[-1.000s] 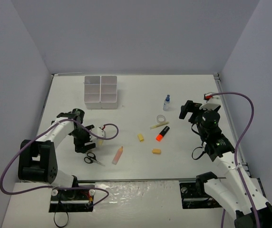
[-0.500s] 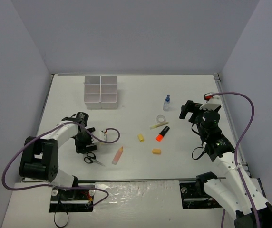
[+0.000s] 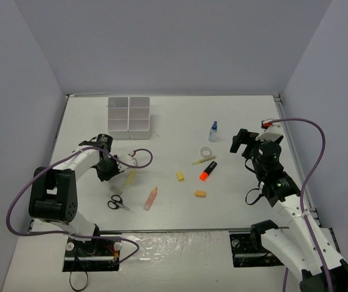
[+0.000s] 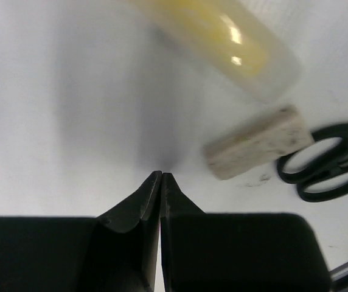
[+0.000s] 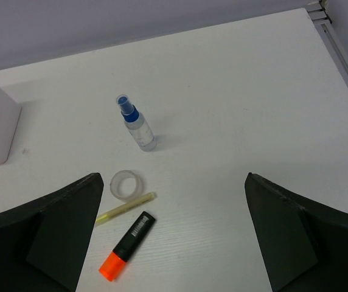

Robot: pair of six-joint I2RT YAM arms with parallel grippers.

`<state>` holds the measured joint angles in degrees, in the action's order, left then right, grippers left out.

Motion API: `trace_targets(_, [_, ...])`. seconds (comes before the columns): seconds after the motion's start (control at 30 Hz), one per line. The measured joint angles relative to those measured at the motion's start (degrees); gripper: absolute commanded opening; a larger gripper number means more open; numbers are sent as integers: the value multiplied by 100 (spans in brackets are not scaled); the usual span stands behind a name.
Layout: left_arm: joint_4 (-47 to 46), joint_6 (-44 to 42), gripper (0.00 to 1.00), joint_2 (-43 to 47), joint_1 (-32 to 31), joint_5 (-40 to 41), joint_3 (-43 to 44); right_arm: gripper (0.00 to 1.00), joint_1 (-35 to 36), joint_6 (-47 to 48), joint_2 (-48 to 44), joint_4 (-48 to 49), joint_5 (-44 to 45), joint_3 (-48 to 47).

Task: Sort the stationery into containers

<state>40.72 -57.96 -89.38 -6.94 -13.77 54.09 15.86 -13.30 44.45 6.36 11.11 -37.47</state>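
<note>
Left gripper (image 4: 160,173) pressed together on nothing, pale eraser (image 4: 259,141) to its upper right. Right gripper (image 5: 173,176) spread wide over the worktop (image 5: 235,91).

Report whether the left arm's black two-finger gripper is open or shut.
Shut. In the wrist view the left gripper has both black jaws pressed together at the tips, with nothing between them.

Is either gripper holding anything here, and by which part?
Nothing is held. The left gripper is shut with nothing in it; the right gripper stands open and empty.
</note>
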Motion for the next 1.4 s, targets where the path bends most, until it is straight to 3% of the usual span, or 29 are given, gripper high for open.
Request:
trace_targets(0.23, [240,484,0,106,321,-595,1746,100,0,5,0,-16,12,0])
trace_targets(0.43, [368,503,0,203,306,-710,1934,100,0,14,-2,-18,36,0])
trace_targets(0.53, [547,711,0,-91,306,-664,2499,100,0,14,22,-17,44,0])
trace_targets(0.6, [661,573,6,-328,306,-784,2994,100,0,14,51,-27,44,0])
trace_targets(0.63, [729,396,23,-396,306,-885,3152,100,0,14,61,-40,44,0])
trace_targets(0.67, [877,127,40,-359,308,-1003,3092,100,0,15,58,-52,47,0])
trace_targets(0.7, [1027,-145,51,-319,310,-1122,3024,100,0,17,55,-64,50,0])
trace_targets(0.77, [1149,-813,60,-64,257,-1232,2466,100,0,18,8,-68,71,14])
trace_targets(0.97, [1625,-2057,61,335,64,-1354,789,100,0,28,-93,-83,116,36])
trace_targets(1.3, [1185,-3373,61,157,61,-1506,124,100,0,42,-29,-123,114,35])
trace_targets(1.4, [915,-3569,56,33,64,-1403,38,100,0,58,-71,-126,114,35])
